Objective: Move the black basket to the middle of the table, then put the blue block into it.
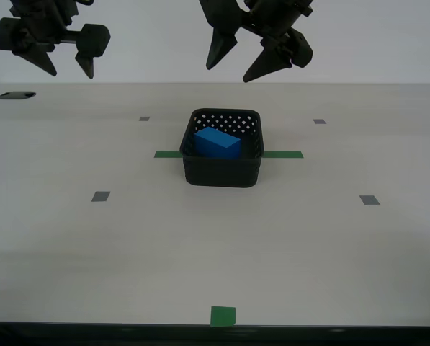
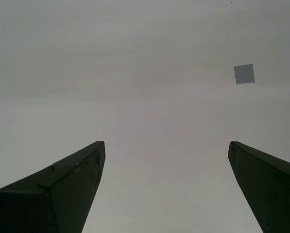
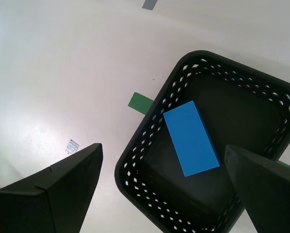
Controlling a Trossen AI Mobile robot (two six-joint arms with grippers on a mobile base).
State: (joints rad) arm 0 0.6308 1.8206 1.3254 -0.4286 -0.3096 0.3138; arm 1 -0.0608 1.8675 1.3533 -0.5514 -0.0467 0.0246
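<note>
The black basket [image 1: 222, 171] stands at the middle of the table [image 1: 200, 252], over the green tape strip [image 1: 283, 154]. The blue block [image 1: 217, 143] lies inside it, tilted against the floor. My first gripper [image 1: 230, 71] hangs open and empty above the basket's far side. Its wrist view looks down on the basket [image 3: 145, 141] and the block [image 3: 190, 138] between its open jaws [image 3: 163, 148]. My second gripper [image 1: 70, 72] is open and empty, high over the exterior view's far left. Its wrist view shows open jaws [image 2: 167, 143] over bare table.
Grey tape squares [image 1: 100, 196] [image 1: 369, 200] lie to either side of the basket, with smaller ones [image 1: 144, 118] farther back. A green tape square [image 1: 222, 316] marks the front edge. A dark hole [image 1: 16, 94] sits at the far left corner. One grey square [image 2: 244, 74] shows under my second gripper.
</note>
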